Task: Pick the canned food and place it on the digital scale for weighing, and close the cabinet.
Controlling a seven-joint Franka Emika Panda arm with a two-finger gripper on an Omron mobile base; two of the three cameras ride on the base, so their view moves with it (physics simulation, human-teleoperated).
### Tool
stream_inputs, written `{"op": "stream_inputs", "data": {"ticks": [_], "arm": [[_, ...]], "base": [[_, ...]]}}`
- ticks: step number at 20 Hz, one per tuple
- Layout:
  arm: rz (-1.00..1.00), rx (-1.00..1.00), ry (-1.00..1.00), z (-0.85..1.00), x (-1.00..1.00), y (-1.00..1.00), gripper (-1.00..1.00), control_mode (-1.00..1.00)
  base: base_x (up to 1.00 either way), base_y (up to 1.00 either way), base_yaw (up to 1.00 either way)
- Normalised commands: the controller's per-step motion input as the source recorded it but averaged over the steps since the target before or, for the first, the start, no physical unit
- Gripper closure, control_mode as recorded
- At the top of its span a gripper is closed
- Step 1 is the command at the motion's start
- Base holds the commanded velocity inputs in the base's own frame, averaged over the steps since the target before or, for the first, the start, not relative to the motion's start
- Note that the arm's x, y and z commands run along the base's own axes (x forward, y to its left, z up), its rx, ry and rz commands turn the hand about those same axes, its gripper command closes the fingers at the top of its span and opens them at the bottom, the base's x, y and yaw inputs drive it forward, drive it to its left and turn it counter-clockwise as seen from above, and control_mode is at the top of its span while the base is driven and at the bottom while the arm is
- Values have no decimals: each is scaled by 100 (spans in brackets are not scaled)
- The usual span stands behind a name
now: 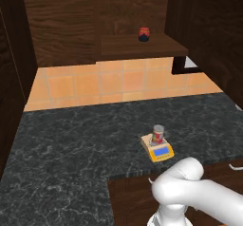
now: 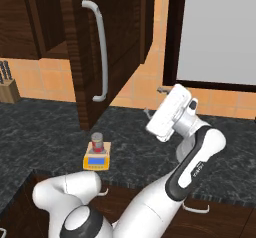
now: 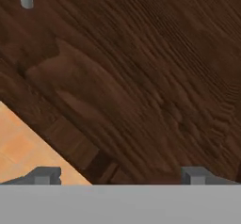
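The canned food (image 2: pixel 97 140) already stands on the digital scale (image 2: pixel 97 159), at seven o'clock from the open cabinet (image 2: pixel 107 42) door. The gripper (image 3: pixel 120 175), fingers spread wide and empty, faces the door's wood (presumably to push it shut).

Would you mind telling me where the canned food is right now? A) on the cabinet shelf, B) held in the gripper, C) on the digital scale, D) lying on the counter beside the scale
C: the canned food stands upright on the digital scale on the counter, while the gripper is open and empty, up near the cabinet door.
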Motion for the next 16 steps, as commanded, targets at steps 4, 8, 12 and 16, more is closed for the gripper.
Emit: {"op": "stream_inputs", "data": {"ticks": [4,8,12,16], "arm": [[-12,0,-27,86,-6,56,-100,-100],[-17,0,-15,70,0,96,-100,-100],[-32,-10,-15,46,5,100,-100,-100],[-39,-12,-15,46,7,100,-100,-100]], "base": [[0,0,0],[0,0,0],[0,0,0],[0,0,0]]}}
